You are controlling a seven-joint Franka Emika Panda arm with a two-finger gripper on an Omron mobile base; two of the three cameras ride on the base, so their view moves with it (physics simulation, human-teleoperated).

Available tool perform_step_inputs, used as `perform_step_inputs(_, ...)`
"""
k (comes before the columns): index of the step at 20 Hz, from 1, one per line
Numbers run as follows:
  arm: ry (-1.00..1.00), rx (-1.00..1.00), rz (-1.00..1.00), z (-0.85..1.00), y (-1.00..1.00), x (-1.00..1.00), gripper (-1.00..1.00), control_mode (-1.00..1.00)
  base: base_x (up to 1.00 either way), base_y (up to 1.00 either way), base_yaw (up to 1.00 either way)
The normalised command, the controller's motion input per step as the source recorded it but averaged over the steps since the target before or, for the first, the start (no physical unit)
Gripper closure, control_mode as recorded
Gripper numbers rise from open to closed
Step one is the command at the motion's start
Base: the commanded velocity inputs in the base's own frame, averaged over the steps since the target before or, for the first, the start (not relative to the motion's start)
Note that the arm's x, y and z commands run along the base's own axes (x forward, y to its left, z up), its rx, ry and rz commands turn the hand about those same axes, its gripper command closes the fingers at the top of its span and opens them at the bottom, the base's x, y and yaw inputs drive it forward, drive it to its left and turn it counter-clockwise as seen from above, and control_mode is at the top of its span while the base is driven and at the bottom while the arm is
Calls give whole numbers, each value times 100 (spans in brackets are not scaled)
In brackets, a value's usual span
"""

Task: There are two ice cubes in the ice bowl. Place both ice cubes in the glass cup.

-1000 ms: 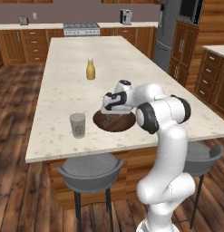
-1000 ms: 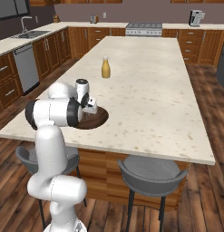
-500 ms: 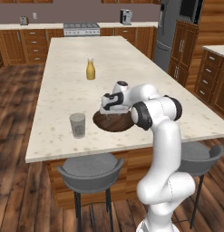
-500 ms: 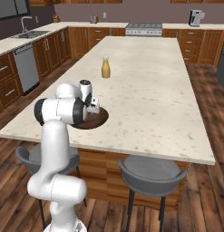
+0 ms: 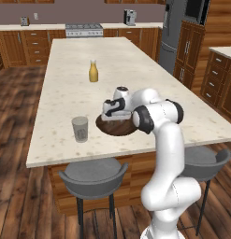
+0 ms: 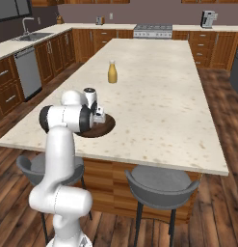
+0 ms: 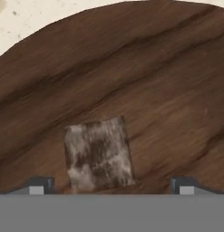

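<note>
The dark wood ice bowl (image 5: 120, 129) (image 6: 105, 129) (image 7: 158, 86) lies near the island's front edge. My gripper (image 5: 111, 114) (image 6: 98, 119) (image 7: 111, 186) points down into it, open, with its fingertips (image 7: 39, 185) spread wide. One pale, mottled ice cube (image 7: 99, 154) rests on the bowl floor between the fingers, nearer the left one and not gripped. The second cube is hidden. The grey glass cup (image 5: 80, 129) stands upright on the counter just left of the bowl.
A yellow-orange bottle (image 5: 93, 71) (image 6: 112, 72) with a white cap stands further back on the pale stone island (image 5: 65, 93) (image 6: 159, 96). Two grey stools (image 5: 92, 176) (image 6: 159, 183) sit under the front edge. Cabinets and a stove line the far wall.
The hand has dropped lower into the bowl and my elbow has swung closer over it. The cup, bottle and bowl have stayed put.
</note>
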Motion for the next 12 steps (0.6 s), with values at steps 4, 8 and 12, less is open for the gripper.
perform_step_inputs(4, 1, 0, 0, -14, 18, 21, -100, -100, 0, 0, 0)
perform_step_inputs(8, 0, 0, 0, -21, 10, 29, -100, -100, 0, 0, 0)
perform_step_inputs(12, 0, 0, 0, -27, 5, 28, -100, -100, 0, 0, 0)
